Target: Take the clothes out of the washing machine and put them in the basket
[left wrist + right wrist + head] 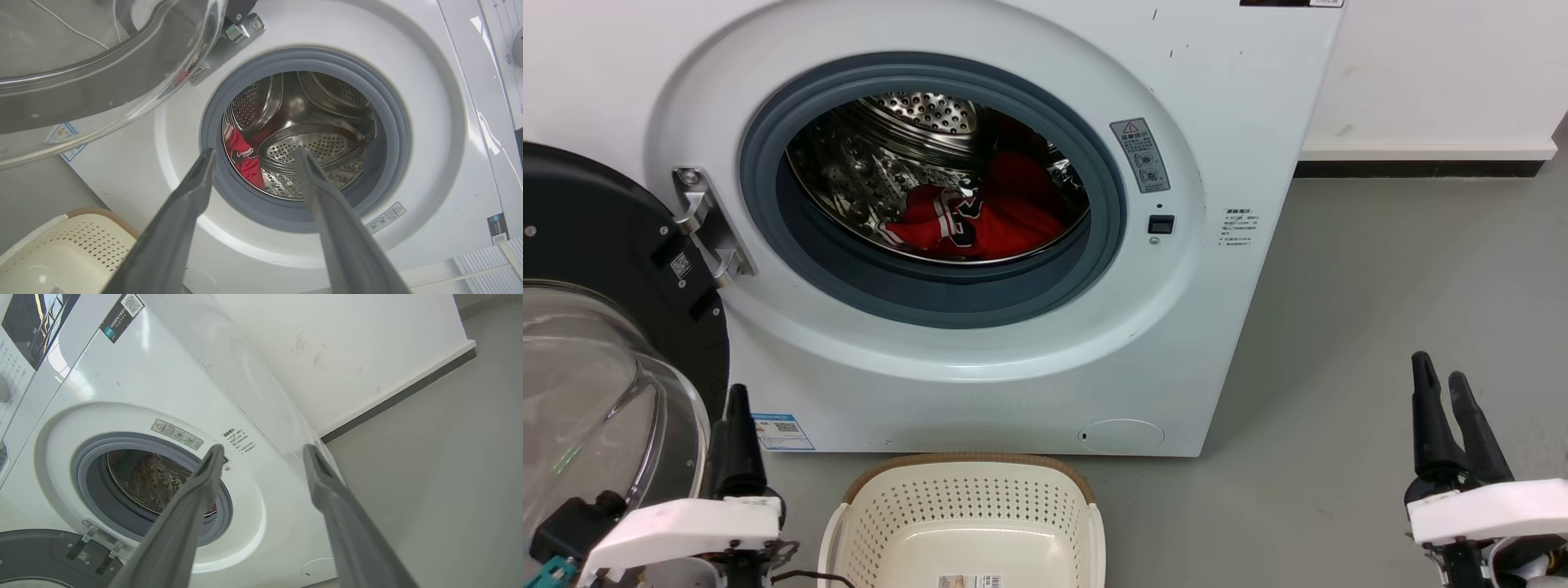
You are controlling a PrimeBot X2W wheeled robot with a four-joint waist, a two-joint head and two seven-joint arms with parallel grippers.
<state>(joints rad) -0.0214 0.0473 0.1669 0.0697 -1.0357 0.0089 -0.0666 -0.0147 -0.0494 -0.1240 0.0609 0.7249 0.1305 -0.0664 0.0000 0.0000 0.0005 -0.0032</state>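
You see the washing machine (1225, 122) at the far centre, its door (605, 327) swung open to the left. The clothes (996, 216) lie inside the drum (866, 171) as a red heap with white stripes, low and toward the right. The basket (968, 506) stands on the floor (1380, 286), near you and just in front of the machine. The left gripper (255, 152) sits at the near left beside the door, fingers spread wide, holding nothing. The right gripper (1439, 369) sits at the near right above the floor, fingers parted, holding nothing.
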